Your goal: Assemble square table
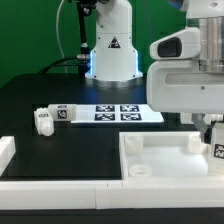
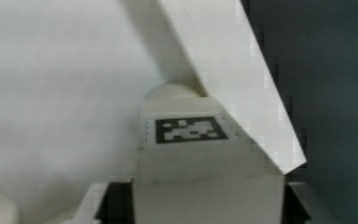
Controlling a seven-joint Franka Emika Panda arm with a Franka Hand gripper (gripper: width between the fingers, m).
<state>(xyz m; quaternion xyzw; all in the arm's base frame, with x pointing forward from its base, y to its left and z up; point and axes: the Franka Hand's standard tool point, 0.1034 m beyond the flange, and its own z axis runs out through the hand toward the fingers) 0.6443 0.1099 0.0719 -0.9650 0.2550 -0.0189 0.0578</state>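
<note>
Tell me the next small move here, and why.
Probably close the fingers firmly on the leg before anything else. In the wrist view the tagged leg stands between them beside the square table's rim, but firm contact can't be confirmed. Lifting or twisting now could let it slip.

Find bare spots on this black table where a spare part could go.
Free: the black top between the two loose legs, the marker board and the front bar; also between that board and the robot base. Crowded: the corner of the slab at the exterior view's right, where the gripper is on a leg.
</note>
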